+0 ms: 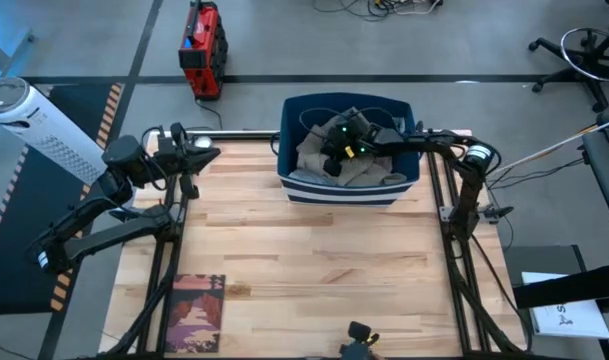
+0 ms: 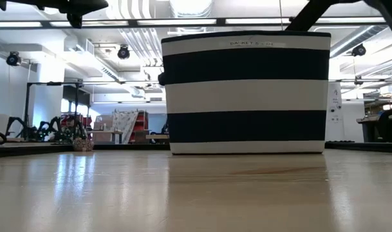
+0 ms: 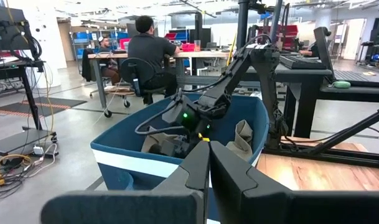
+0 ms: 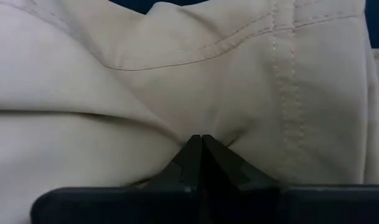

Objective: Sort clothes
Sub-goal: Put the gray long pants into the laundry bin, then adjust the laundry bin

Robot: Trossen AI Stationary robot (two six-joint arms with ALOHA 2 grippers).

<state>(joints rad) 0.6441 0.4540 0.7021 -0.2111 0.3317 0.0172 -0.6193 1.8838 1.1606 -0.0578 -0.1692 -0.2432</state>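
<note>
A large khaki-beige garment (image 1: 369, 172) lies bunched inside the navy-and-white striped basket (image 1: 349, 190) at the table's far middle. It fills the right wrist view (image 4: 177, 74). My right gripper (image 1: 334, 150) reaches down into the basket and is shut on this garment. My left gripper (image 1: 199, 150) hovers at the table's far left, left of the basket, shut and empty (image 3: 209, 155). Some blue-grey cloth shows beside the khaki garment. My right gripper pinches a puckered fold of the khaki garment (image 4: 198, 132) between its two fingertips, near a stitched seam. The cloth draws into creases toward the fingers. The fingers come from above into the basket. The garment still rests in the basket.
A flat book with a dark pinkish cover (image 1: 194, 312) lies at the table's near left corner. The basket (image 2: 247, 93) stands on the far middle of the wooden tabletop (image 1: 314, 260). People sit at desks in the room beyond (image 3: 149, 53).
</note>
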